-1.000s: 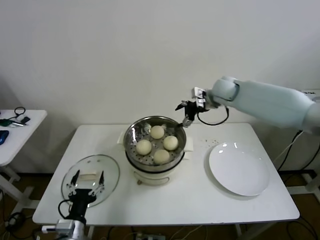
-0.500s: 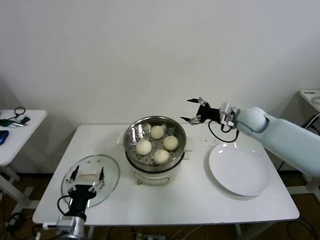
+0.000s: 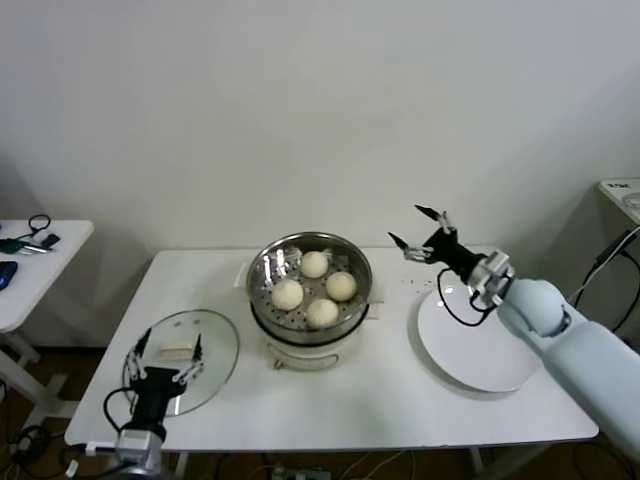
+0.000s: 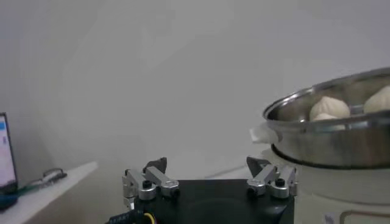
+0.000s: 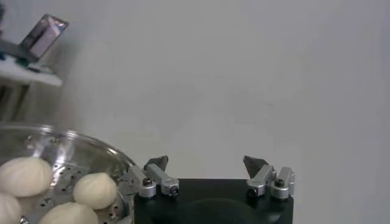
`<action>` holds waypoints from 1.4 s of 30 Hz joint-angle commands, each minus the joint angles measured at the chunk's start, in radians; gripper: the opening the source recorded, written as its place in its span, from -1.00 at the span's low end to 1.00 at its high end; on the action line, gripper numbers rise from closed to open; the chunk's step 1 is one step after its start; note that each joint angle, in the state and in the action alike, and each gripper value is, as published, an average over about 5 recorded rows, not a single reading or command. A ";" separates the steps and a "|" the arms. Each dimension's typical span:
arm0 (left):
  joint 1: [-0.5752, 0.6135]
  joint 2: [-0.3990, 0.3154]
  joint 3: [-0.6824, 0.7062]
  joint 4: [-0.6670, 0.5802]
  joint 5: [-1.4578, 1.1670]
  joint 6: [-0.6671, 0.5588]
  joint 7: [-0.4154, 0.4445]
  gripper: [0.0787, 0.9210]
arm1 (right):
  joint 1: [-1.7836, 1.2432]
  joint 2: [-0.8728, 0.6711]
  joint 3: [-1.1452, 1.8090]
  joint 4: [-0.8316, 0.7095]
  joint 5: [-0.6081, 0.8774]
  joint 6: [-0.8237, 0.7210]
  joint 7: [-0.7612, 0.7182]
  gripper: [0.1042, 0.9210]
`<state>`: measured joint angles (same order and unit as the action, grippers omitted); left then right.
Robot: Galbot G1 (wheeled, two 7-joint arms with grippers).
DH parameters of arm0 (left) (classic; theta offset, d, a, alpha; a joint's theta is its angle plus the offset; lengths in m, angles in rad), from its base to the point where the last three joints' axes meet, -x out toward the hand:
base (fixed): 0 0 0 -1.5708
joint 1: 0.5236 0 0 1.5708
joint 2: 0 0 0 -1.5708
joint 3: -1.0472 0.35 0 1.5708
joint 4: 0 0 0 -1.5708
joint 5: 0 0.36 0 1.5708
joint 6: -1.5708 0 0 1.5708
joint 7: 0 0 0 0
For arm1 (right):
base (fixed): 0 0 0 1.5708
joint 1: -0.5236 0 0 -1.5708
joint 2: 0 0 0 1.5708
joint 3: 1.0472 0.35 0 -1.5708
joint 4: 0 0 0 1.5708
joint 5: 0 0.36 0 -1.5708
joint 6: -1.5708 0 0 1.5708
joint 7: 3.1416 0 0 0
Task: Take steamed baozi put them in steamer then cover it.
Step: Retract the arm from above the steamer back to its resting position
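Steamer (image 3: 309, 262): polished stainless steel, mirror-glossy, perforated floor; smooth cream plastic base.
Steamed baozi (image 3: 315, 264): matt, smooth dough.
Cover (image 3: 217, 340): clear glass, metal rim.
Plate (image 3: 480, 340): glossy white glaze.
Table (image 3: 330, 400): smooth matt white top.

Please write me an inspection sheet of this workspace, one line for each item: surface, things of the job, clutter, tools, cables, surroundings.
Surface: white table, bare at the front middle.
Job's things: four steamed baozi lie in the steamer; the cover lies flat on the table, left of it, not yet on.
Clutter: white plate, nothing on it.
Tools: left tool open, over the cover; right tool open, holding nothing, above the plate's far edge.
Cables: black cable loops at the right wrist.
Surroundings: side table with small items on the left; plain wall behind.
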<state>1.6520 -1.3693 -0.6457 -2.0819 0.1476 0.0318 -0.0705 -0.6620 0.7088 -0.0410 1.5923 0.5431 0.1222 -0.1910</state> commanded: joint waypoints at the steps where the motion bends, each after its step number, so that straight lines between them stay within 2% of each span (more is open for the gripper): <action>1: 0.007 0.023 -0.038 -0.020 0.613 0.083 0.088 0.77 | -0.491 0.223 0.508 0.109 -0.083 -0.012 0.073 0.76; 6: 0.009 0.036 -0.029 -0.025 1.019 0.143 0.146 0.77 | -0.564 0.319 0.594 0.119 -0.081 -0.009 0.086 0.76; 13: -0.011 0.055 0.023 0.070 1.237 0.172 0.134 0.77 | -0.628 0.372 0.628 0.124 -0.082 -0.005 0.068 0.76; 18: -0.048 0.042 0.029 0.166 1.293 0.204 0.118 0.77 | -0.640 0.392 0.623 0.109 -0.106 0.001 0.061 0.76; 31: -0.221 0.022 0.025 0.418 1.322 0.153 0.037 0.77 | -0.626 0.395 0.607 0.082 -0.147 0.002 0.060 0.76; 42: -0.315 0.038 0.041 0.508 1.309 0.140 0.002 0.77 | -0.618 0.396 0.600 0.061 -0.164 -0.003 0.059 0.76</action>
<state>1.4346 -1.3366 -0.6130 -1.6966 1.4104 0.1788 -0.0403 -1.2691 1.0923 0.5483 1.6603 0.3948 0.1218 -0.1333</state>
